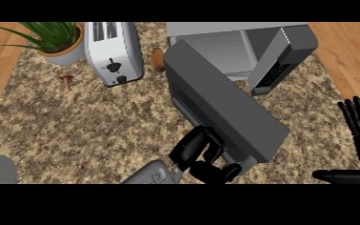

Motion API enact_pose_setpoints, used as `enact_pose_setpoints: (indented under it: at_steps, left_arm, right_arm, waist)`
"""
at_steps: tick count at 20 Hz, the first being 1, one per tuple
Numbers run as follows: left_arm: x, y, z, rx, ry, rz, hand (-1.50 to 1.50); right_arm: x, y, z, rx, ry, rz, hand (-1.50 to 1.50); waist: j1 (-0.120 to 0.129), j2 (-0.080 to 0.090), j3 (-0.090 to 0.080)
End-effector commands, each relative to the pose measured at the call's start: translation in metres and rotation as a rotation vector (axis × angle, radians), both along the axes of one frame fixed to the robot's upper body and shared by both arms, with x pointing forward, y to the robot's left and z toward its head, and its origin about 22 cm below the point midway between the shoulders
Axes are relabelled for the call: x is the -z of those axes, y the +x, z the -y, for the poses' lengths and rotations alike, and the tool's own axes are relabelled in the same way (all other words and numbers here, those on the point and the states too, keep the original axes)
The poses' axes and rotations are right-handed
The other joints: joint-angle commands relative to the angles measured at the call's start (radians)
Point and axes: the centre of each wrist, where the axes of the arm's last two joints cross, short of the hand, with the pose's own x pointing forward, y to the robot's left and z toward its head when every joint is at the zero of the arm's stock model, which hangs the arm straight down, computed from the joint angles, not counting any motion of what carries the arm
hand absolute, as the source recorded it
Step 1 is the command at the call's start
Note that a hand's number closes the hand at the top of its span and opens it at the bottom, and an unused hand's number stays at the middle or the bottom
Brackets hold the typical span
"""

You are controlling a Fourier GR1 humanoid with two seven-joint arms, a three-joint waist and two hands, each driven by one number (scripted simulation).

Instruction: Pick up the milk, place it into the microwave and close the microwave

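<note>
You see the left hand (200, 155) curled against the lower edge of the one grey box-shaped microwave's (239, 52) open door (225, 105) on the speckled granite tabletop (84, 124). The milk isn't visible. The right hand (348, 119) rests spread at the right edge. One silver toaster (112, 52) stands left.

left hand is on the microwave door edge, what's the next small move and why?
Probably push the microwave door further toward the microwave. The door stands partly open, swung well out from the cavity, and the left hand is curled at its outer edge. The milk doesn't show in this view. The right hand rests at the right edge.
</note>
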Motion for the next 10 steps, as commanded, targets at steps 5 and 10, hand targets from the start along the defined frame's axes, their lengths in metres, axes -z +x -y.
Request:
enact_pose_setpoints:
  at_steps: [5,10]
  left_arm:
    - [0.006,0.003,0.011,-0.153,0.057,0.017,1.50]
    - [-0.015,0.018,0.015,-0.240,-0.077,0.039,1.50]
  right_arm:
    - [-0.037,0.016,-0.012,-0.167,0.019,0.100,-1.50]
    - [-0.059,0.028,-0.014,-0.220,0.020,0.127,-1.50]
  waist:
    - [-0.058,0.013,-0.002]
    - [-0.091,0.027,-0.006]
